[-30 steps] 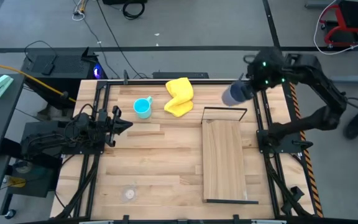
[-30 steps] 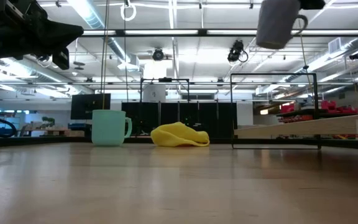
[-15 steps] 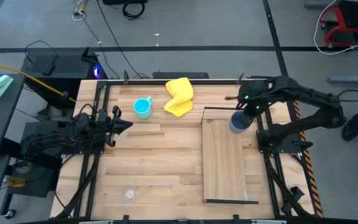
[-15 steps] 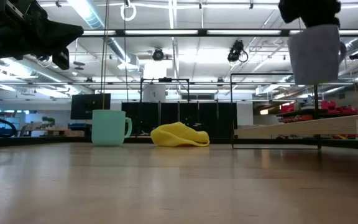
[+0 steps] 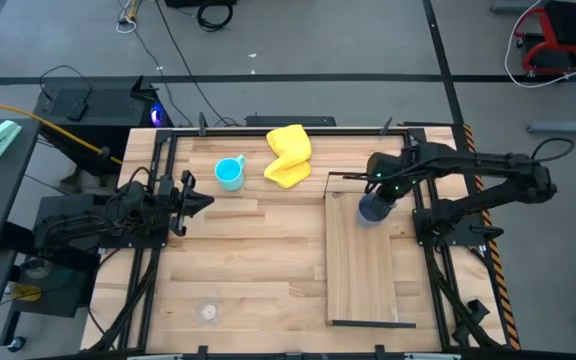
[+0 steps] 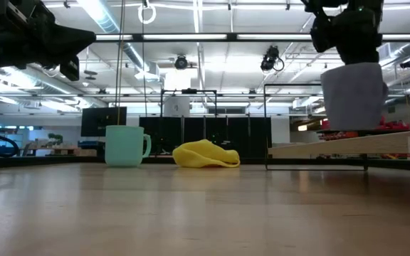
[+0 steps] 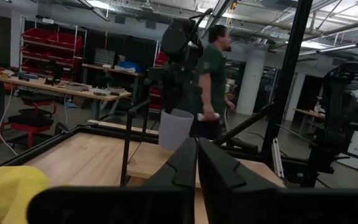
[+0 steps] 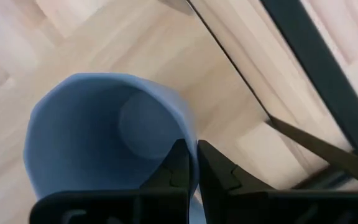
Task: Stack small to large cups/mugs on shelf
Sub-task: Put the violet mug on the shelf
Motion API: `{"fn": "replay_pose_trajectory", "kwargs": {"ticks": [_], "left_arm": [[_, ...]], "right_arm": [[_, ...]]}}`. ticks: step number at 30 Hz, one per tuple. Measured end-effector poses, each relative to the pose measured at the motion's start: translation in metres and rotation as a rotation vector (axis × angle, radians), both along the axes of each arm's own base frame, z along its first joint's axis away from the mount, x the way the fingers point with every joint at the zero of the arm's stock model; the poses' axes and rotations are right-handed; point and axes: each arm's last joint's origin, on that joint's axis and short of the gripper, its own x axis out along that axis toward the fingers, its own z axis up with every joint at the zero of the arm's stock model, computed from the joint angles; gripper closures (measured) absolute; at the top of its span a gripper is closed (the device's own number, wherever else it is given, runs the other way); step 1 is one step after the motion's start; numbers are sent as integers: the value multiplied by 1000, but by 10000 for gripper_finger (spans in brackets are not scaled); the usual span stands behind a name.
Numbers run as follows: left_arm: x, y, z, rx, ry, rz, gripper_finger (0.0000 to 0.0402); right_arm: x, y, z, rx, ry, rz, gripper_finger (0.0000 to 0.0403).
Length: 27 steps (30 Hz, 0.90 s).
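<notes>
One mug is in hand at this moment: the right gripper [image 5: 379, 192] is clamped on the rim of the grey-blue mug [image 5: 371, 208], one finger inside the wall and one outside, as the right wrist view shows [image 8: 104, 140]. The mug hangs upright, mouth up, over the far end of the shelf [image 5: 360, 290], near the black frame that stands at that end. In the low view its base [image 6: 353, 96] sits just above the pale board [image 6: 347, 148], apart from it, so the move ahead is, by my judgement, a short straight drop with the mug's axis kept vertical. Compared with a second ago, the mug has come in from beyond the far corner of the shelf, where it was carried high and tilted, to a spot over the board, lower and level. The left gripper [image 5: 193, 200] waits at the left side of the table with its fingers together, and it has not moved. Two vessels remain off the shelf: the cyan mug [image 5: 230, 173] stands near the yellow cloth [image 5: 289, 155] at the far side, closer to the left arm, and the clear cup [image 5: 207, 312] sits at the near left of the table [image 5: 258, 260], well apart from both arms.
</notes>
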Motion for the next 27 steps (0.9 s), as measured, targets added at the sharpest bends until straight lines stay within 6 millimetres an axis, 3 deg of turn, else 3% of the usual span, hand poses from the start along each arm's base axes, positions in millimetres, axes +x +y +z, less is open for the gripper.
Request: {"fn": "replay_pose_trajectory", "kwargs": {"ticks": [27], "left_arm": [[0,0,-1,-2,7,0,382]], "right_arm": [[27,-5,-22,4,28,-37,387]]}}
